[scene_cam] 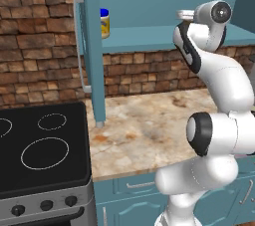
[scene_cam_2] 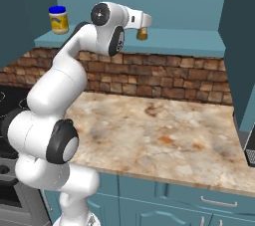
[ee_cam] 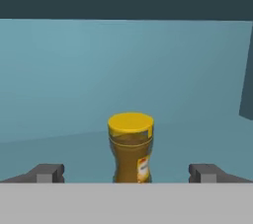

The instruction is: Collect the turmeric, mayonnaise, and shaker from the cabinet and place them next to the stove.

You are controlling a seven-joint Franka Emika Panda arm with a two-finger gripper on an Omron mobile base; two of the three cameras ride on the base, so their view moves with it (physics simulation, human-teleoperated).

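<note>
Over on the far left, the stove [scene_cam: 42, 145] is sitting black and bare, its near-right corner meeting the marbled tabletop [scene_cam: 149, 130]. Moving right, the cabinet [scene_cam: 149, 1] door is hanging open edge-on, and the mayonnaise [scene_cam: 104, 23] is standing upright just behind it at the left end of the shelf [scene_cam_2: 189, 41]. Further right, the arm is reaching up to shelf height, and the gripper [ee_cam: 126, 172] is lining up on the turmeric [ee_cam: 131, 147], which is standing upright on the shelf, centred between the two fingers [ee_cam: 47, 172]. The fingers are spread wide, gripping nothing, one each side of the jar and apart from it.

Risk from here, as I'm judging it: the jar is slim and tall, so a push forward that's slightly off-centre could be nudging it over or sliding it toward the back wall. Closing too low or too early could be tipping it too.

Room looks generous: open shelf on both sides of the turmeric, the mayonnaise well apart on the left, the cabinet's right wall well off to the right.
</note>
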